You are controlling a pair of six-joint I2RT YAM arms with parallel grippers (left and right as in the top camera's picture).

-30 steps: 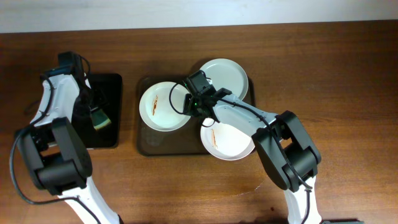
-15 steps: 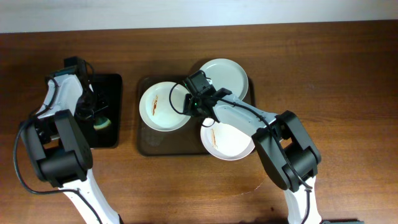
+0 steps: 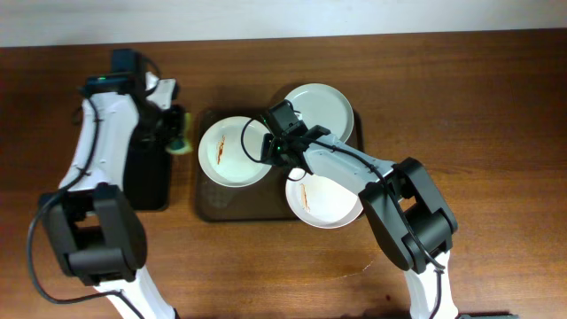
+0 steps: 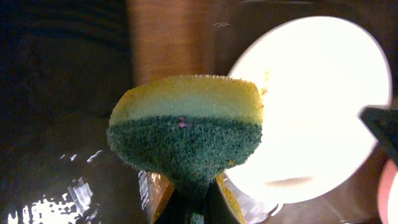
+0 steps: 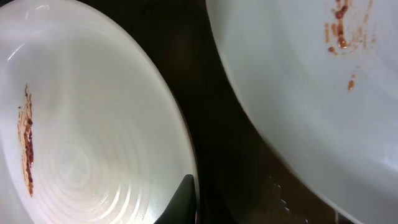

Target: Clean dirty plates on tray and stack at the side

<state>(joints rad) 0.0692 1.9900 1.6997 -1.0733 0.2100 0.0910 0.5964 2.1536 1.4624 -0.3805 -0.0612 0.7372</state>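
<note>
Left end effector (image 3: 169,132) clamped on sponge (image 4: 186,134). Right end effector (image 3: 274,150) at rim of plate (image 3: 226,156) nearest left edge; grip state indeterminate. Risk: wipe pressure tips unsecured plate; arms clash.

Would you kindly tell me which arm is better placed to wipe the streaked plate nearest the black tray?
Left, most likely. The left gripper holds the sponge right beside that plate; the right gripper has no sponge and sits at the plate's far rim.
</note>
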